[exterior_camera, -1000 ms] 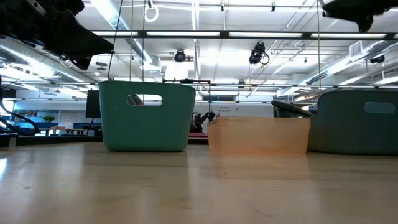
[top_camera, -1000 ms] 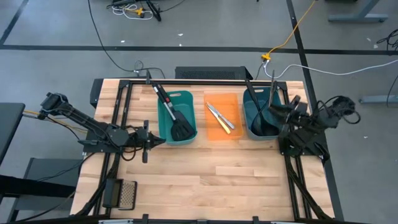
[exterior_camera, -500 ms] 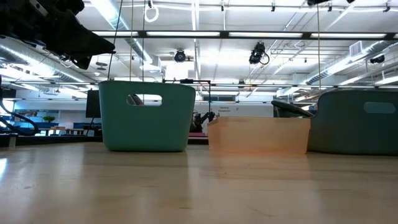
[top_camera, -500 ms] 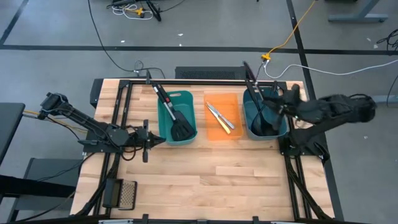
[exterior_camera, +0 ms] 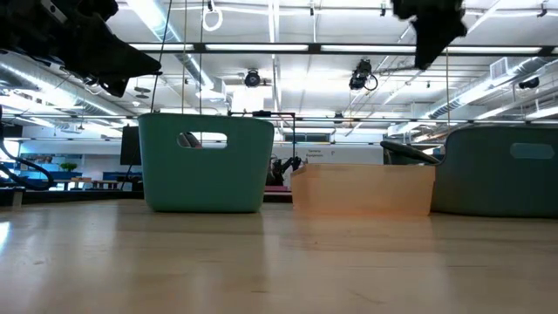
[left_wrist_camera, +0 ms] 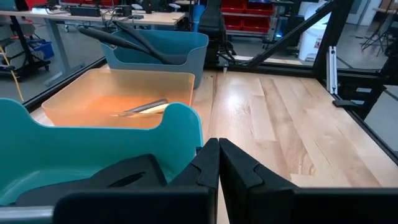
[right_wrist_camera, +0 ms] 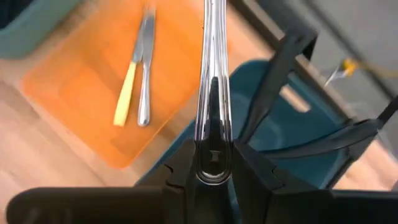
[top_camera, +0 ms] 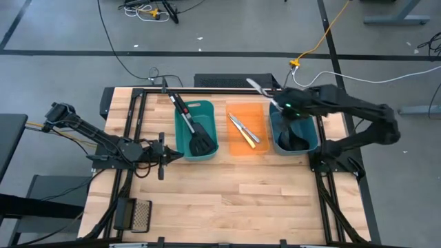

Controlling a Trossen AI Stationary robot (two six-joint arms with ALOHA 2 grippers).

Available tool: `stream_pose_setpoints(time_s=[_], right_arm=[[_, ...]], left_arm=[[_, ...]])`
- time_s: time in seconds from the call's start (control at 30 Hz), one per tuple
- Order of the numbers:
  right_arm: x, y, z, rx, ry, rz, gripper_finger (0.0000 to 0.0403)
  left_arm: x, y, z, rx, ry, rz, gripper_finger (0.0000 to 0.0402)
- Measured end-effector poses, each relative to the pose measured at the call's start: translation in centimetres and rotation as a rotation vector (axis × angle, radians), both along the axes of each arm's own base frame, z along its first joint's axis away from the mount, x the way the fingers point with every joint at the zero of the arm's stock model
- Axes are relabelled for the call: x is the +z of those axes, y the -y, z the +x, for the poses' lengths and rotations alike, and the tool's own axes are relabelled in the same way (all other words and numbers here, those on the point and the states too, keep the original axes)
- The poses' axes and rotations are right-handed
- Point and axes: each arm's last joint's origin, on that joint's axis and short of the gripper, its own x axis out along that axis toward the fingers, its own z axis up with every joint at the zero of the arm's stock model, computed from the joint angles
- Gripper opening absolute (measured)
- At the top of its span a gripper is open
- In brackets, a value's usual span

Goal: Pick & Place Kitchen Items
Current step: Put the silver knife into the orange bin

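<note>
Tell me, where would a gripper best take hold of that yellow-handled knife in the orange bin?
Probably at the yellow handle, coming straight down from above. The yellow-handled knife lies flat in the shallow orange bin, right beside a silver table knife, so closing across the slim handle seems easiest, though the neighbour leaves little room on that side.

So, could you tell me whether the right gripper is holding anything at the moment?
Yes: the right gripper is shut on a slim silver utensil, held above the dark teal plastic bin and the shallow orange plastic tray.
</note>
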Motion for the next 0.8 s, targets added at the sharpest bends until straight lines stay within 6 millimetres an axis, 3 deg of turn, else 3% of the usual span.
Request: stream_pose_setpoints(time_s=[0.33,0.6,0.8], right_arm=[[-6.0,3.2,6.0,-0.01,-0.196,0.312,0.0086],[-10.9,4.7,9.2,-0.031,-0.336,0.43,0.0086],[-13.4,5.6,11.0,-0.06,-0.337,0.435,0.0086]], left_arm=[[0.0,0.0,0.0,-0.001,-0.001,0.006,0.0011],[0.0,0.0,0.0,-0.002,-0.002,0.009,0.0011],[0.0,0.0,0.0,-0.002,-0.002,0.01,0.0011]])
